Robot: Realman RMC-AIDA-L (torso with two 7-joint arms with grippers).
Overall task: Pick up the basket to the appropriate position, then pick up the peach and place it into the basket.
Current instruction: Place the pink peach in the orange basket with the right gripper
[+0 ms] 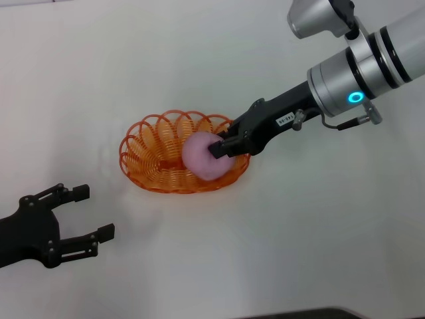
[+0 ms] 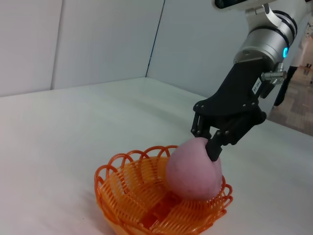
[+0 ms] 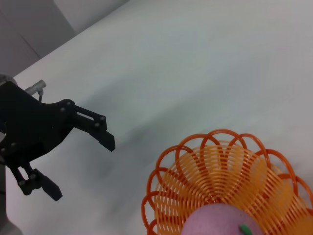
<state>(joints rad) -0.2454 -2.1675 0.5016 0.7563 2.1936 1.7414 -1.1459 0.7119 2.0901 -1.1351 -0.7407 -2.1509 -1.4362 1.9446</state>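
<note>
The orange wire basket (image 1: pixel 143 143) sits on the white table in the middle of the head view. Inside its right half lies the pink peach (image 1: pixel 199 158), with my right gripper (image 1: pixel 222 147) reaching in from the right and shut on it. The left wrist view shows the peach (image 2: pixel 193 171) low in the basket (image 2: pixel 117 191), the right gripper (image 2: pixel 208 144) clamped on its top. In the right wrist view the peach (image 3: pixel 215 221) with its green stem tip sits in the basket (image 3: pixel 215 161). My left gripper (image 1: pixel 95 211) stands open at the lower left, apart from the basket.
The white table (image 1: pixel 319 232) stretches around the basket on all sides. The right wrist view shows my left gripper (image 3: pixel 81 167) beyond the basket, near a grey wall.
</note>
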